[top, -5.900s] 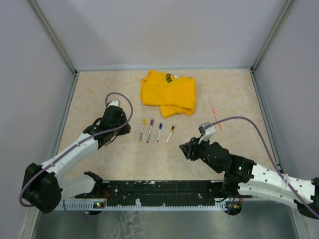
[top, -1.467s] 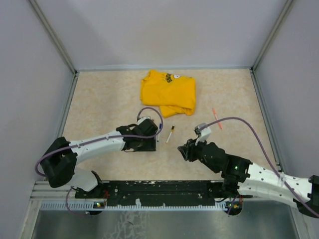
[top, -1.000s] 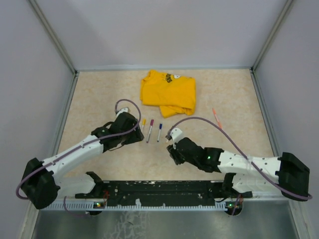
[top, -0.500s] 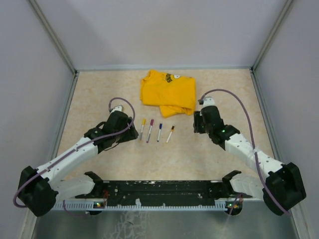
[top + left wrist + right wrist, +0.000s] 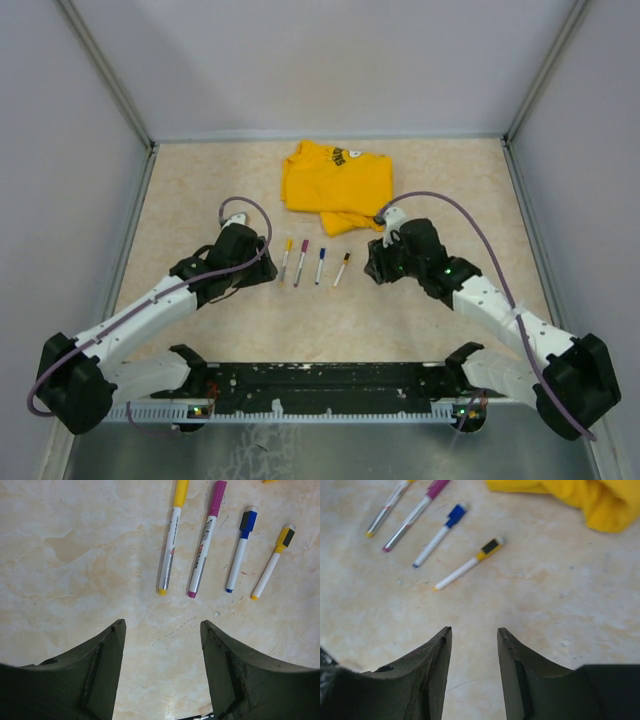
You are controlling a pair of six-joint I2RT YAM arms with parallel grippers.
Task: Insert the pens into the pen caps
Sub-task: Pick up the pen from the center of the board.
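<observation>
Four white-barrelled pens lie in a row on the table: a yellow one [image 5: 287, 258], a magenta one [image 5: 301, 262], a blue one [image 5: 320, 265] and a yellow-black one [image 5: 342, 268]. Each has a coloured cap on its far end. The left wrist view shows them as yellow [image 5: 171, 545], magenta [image 5: 204, 545], blue [image 5: 238, 555] and yellow-black [image 5: 272, 562]. My left gripper [image 5: 262, 266] [image 5: 162, 625] is open and empty just left of the row. My right gripper [image 5: 372, 268] [image 5: 474, 630] is open and empty just right of it. I see no loose caps.
A folded yellow T-shirt [image 5: 338, 185] lies behind the pens and shows at the top right of the right wrist view [image 5: 585, 500]. Grey walls close in the table on three sides. The arms' base rail [image 5: 320, 380] runs along the near edge.
My right arm has swung left from beside the shirt's right corner and its gripper now sits close to the yellow-black pen. My left arm has hardly moved. The pens lie as before.
</observation>
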